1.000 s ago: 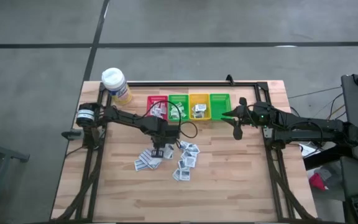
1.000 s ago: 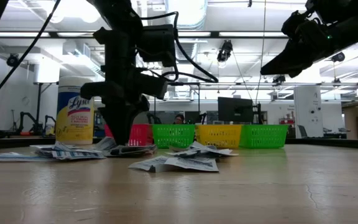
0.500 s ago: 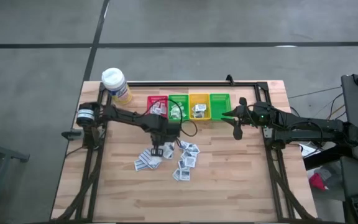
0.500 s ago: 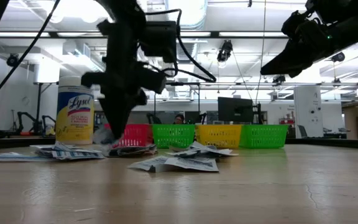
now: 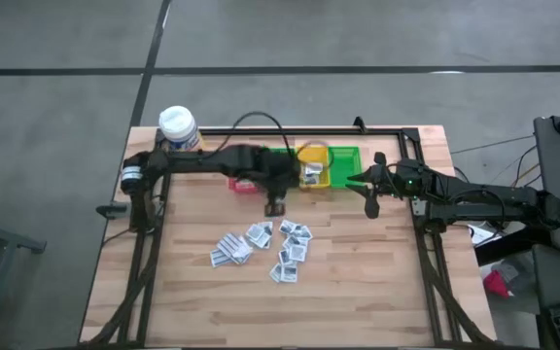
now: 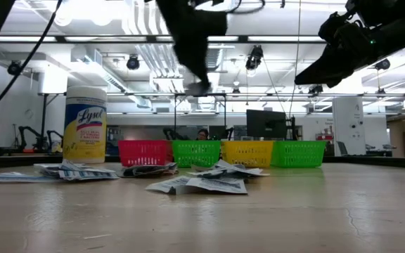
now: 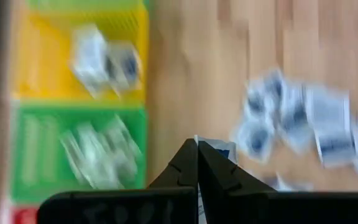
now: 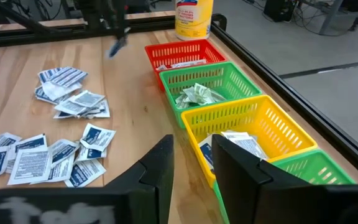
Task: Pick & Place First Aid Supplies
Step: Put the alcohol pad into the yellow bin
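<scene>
Many small white sachets (image 5: pixel 261 243) lie in a loose pile on the wooden table, also seen in the right wrist view (image 8: pixel 48 146). My left gripper (image 5: pixel 275 207) hangs high above the table between the pile and the bins, shut on one white sachet with blue print (image 7: pixel 219 149). At the far edge stands a row of bins: red (image 8: pixel 182 55), green (image 8: pixel 213 90), yellow (image 8: pixel 253 127) and green (image 8: pixel 303 171); three of them hold sachets. My right gripper (image 8: pixel 191 165) waits open beside the right end of the row (image 5: pixel 366 190). My left gripper pinches the sachet between its two fingertips (image 7: pixel 191 163), by an edge (image 7: pixel 211 147). The fingers slant down from the far left. The sachet is lifted clear of the table and shows as a small pale scrap at the fingertips (image 6: pixel 199 88).
A yellow wipes bottle with a white cap (image 5: pixel 181 131) stands at the far left corner. A black frame rail (image 5: pixel 387 130) runs along the far edge behind the bins. Bare wood lies near the front edge (image 5: pixel 290 311).
My left gripper has risen from the pile and swung toward the far edge and the bins, carrying one sachet up with it. The rest of the pile stays where it was.
</scene>
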Available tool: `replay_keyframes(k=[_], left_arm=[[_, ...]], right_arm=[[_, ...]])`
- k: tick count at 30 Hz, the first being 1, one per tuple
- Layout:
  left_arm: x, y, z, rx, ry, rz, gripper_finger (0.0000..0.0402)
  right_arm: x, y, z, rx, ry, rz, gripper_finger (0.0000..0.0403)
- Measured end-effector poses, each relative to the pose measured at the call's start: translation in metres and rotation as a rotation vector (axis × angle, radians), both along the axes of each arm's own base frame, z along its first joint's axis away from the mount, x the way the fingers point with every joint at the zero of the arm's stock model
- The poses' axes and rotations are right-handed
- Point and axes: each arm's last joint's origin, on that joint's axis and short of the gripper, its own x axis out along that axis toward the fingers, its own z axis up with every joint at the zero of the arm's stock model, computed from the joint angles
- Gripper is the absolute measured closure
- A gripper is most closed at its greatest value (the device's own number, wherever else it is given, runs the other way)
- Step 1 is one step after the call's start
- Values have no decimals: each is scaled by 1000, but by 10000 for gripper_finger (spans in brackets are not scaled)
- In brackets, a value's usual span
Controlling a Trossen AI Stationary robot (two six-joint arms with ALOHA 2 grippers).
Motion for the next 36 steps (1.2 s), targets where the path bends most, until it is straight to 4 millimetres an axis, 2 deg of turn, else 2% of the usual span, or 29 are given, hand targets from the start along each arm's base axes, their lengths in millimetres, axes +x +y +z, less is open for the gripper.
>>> replay_keyframes(k=[3, 8, 13, 17, 23, 31, 36], left_arm=[[9, 12, 14, 29, -145, 14, 401], [22, 37, 26, 55, -382, 93, 401], [31, 61, 24, 106, -534, 348, 401], [37, 72, 12, 102, -576, 572, 401], [49, 78, -12, -23, -606, 742, 401], [63, 83, -37, -104, -593, 858, 401], [70, 84, -59, -127, -552, 898, 401]], right_arm=[[0, 0, 0, 0, 0, 0, 293], [0, 0, 0, 0, 0, 0, 300], [0, 0, 0, 0, 0, 0, 307], [0, 0, 0, 0, 0, 1, 310], [0, 0, 0, 0, -1, 0, 303], [0, 0, 0, -1, 0, 0, 296], [0, 0, 0, -3, 0, 0, 302]])
